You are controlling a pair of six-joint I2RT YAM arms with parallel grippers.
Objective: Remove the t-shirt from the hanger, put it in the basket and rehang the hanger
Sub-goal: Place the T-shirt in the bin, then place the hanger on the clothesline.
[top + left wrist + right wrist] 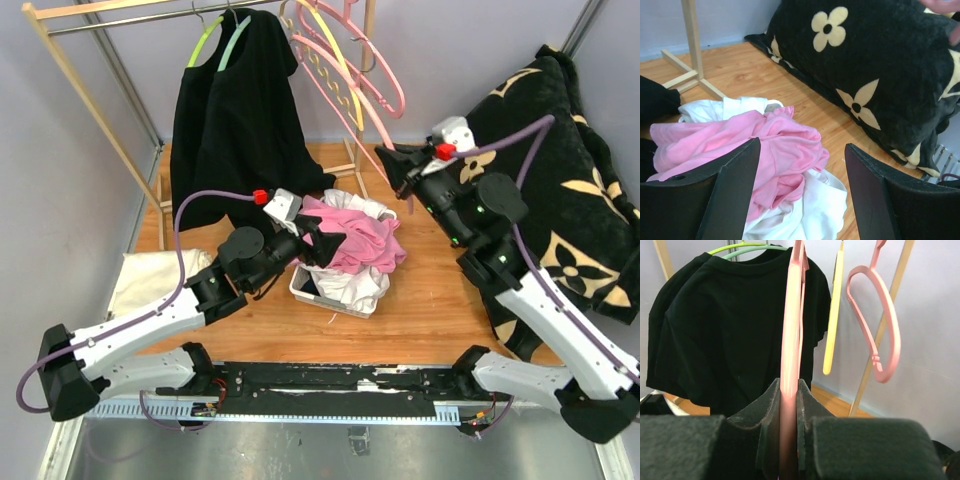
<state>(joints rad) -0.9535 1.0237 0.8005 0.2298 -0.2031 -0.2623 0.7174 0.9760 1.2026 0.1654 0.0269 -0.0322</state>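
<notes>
Pink t-shirt (pixel 740 140) tops the basket (pixel 299 284), with the left gripper (pixel 802 144) low over it, spread wide and empty. Beyond the basket, the raised right gripper (pixel 788 390) pinches a pink hanger (pixel 791 325).

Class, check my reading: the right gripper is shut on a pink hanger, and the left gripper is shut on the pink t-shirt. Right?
Not quite. The left gripper is open, not shut: the left wrist view shows it spread wide over the pink t-shirt. The right gripper is indeed shut on a pink hanger.
</notes>
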